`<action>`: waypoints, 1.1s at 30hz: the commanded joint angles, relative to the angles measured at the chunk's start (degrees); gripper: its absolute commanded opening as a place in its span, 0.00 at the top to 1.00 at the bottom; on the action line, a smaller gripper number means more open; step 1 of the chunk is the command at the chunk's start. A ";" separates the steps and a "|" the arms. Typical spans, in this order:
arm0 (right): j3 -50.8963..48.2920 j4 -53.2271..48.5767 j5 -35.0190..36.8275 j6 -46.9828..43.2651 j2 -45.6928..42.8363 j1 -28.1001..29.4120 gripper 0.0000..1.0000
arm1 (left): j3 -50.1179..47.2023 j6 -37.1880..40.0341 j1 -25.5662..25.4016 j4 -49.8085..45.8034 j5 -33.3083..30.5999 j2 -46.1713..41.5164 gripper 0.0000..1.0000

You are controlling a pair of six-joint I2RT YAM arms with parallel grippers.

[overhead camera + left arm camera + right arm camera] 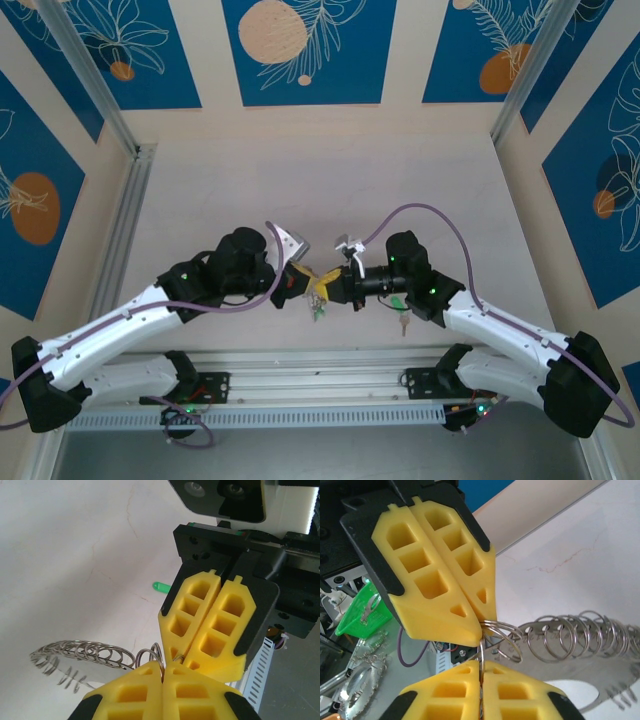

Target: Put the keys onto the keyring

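Where yellow fingers pinch, the wire keyring curves.

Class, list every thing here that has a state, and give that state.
left hand, shut on keyring
right hand, shut on keyring
keyring, pinched between both hands
ring chain, strung out from keyring
green tag, lying loose on table

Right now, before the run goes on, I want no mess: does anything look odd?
The left tool and right tool pinch one small wire ring tip to tip. A row of rings trails from it like a stretched spring, not tangled. A green tag lies alone on the table, apart from them.
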 commanded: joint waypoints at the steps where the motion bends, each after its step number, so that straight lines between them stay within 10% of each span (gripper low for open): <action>1: 1.32 1.40 -0.54 -0.34 0.01 0.35 0.97 | -0.51 -0.09 0.63 2.32 1.24 -1.00 1.00; 8: 0.43 2.63 -0.28 -0.52 -0.30 0.17 1.00 | -0.56 0.01 0.60 1.69 0.60 -1.64 0.99; 13: -0.78 4.34 -0.33 -0.17 -1.58 -0.05 1.00 | -0.31 -0.08 1.27 0.98 0.34 -2.94 0.45; 17: -1.84 5.40 -1.22 0.05 -3.28 -0.32 1.00 | -0.16 -0.42 2.99 0.07 0.52 -5.35 0.28; 33: -5.48 18.65 -1.66 6.37 -7.89 -0.79 1.00 | -2.77 -1.90 3.88 7.47 9.87 -8.99 0.69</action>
